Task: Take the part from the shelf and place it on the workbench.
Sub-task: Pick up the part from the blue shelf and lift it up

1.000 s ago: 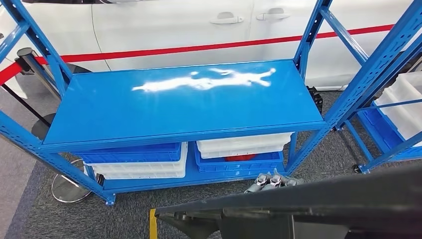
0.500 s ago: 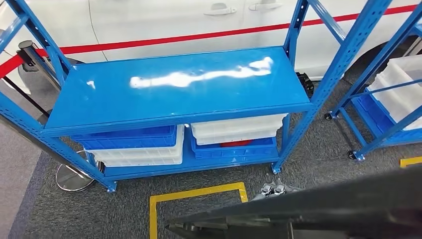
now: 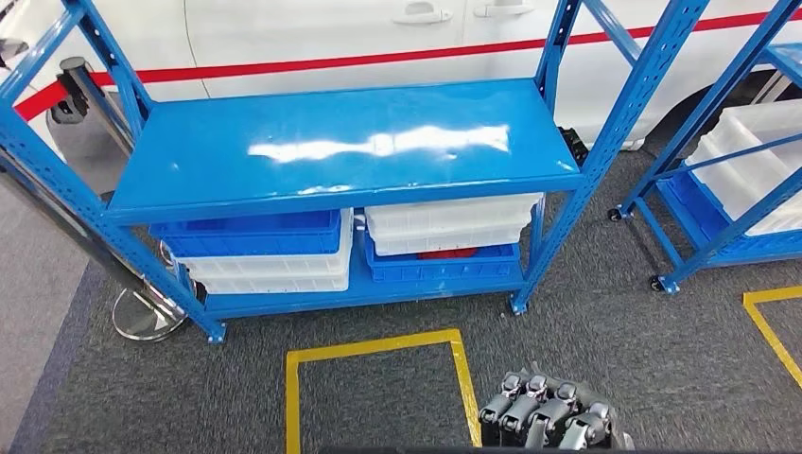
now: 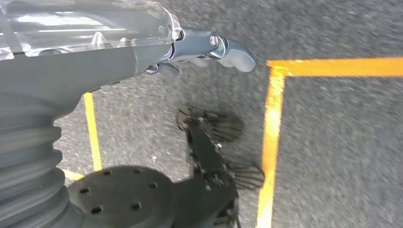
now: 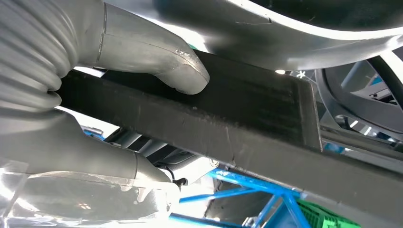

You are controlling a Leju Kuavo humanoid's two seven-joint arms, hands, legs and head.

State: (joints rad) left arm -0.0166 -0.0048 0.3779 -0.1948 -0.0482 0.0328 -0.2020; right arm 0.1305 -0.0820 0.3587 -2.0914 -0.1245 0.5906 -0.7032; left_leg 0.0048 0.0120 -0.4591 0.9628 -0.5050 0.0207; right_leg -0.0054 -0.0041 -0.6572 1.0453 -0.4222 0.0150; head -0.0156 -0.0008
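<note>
Fingers [image 3: 531, 409] of the right hand [image 3: 553, 424] show curled in a row at the bottom edge of the head view, above the grey carpet [image 3: 615, 312]. The right wrist view gives the hold itself: the thick grey thumb [image 5: 183, 71] presses on the upper face of the part [image 5: 223, 121], a long, flat, black bar, and the rest of the hand wraps under its lower edge, so the hand is closed firmly on it. The part is thus in the right hand, off the shelf [image 3: 350, 142], which stands a little way ahead across the carpet. The left hand [image 4: 199, 47] hangs over the carpet with a finger straight out and a darker finger tucked just below; nothing is in it. On the shelf's lower board, blue and white crates [image 3: 260, 251] are stacked at the left end, and a white crate [image 3: 449, 222] sits on a blue one [image 3: 444, 263] at the right end, with something red between them. A second blue rack [image 3: 719, 180] with white bins stands to the right. Yellow tape [image 3: 378, 345] marks a square on the carpet near the shelf's front edge. A white car [image 3: 331, 38] with a red barrier belt in front of it stands behind the shelf.
</note>
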